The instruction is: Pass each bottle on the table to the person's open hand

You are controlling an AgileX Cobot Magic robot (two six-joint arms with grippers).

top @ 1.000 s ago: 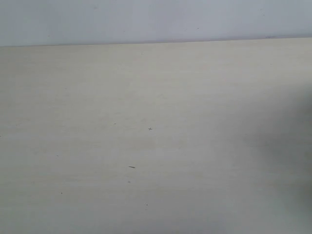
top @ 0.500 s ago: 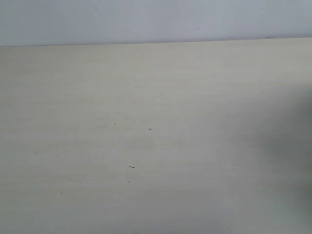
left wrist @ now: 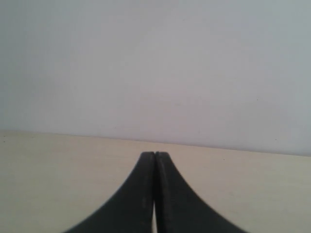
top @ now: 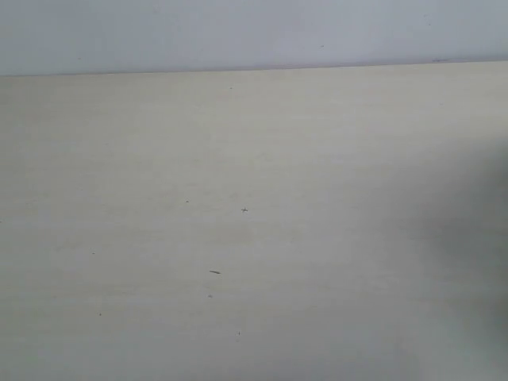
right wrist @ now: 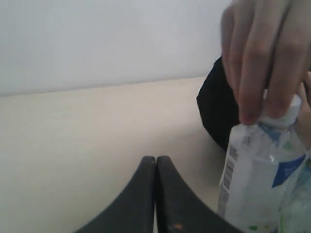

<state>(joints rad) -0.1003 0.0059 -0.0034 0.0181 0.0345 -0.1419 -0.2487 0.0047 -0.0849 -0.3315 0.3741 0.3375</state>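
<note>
The pale beige table [top: 238, 175] fills the exterior view, with no bottle, hand or gripper in it. My left gripper [left wrist: 154, 154] is shut with nothing between its black fingers, over bare tabletop. My right gripper [right wrist: 156, 158] is shut and empty too. Close beside it, in the right wrist view, stands a clear bottle [right wrist: 252, 179] with a white, blue and green label. The person's hand [right wrist: 265, 58] grips that bottle's top from above, fingers curled, black sleeve [right wrist: 216, 109] behind. A second clear bottle [right wrist: 299, 204] shows partly at the frame edge. The other bottles are out of view.
A pale grey wall [top: 238, 32] rises behind the table's far edge. A soft dark shadow [top: 476, 262] lies on the tabletop at the right side of the exterior view. A few small dark specks [top: 214, 272] mark the surface.
</note>
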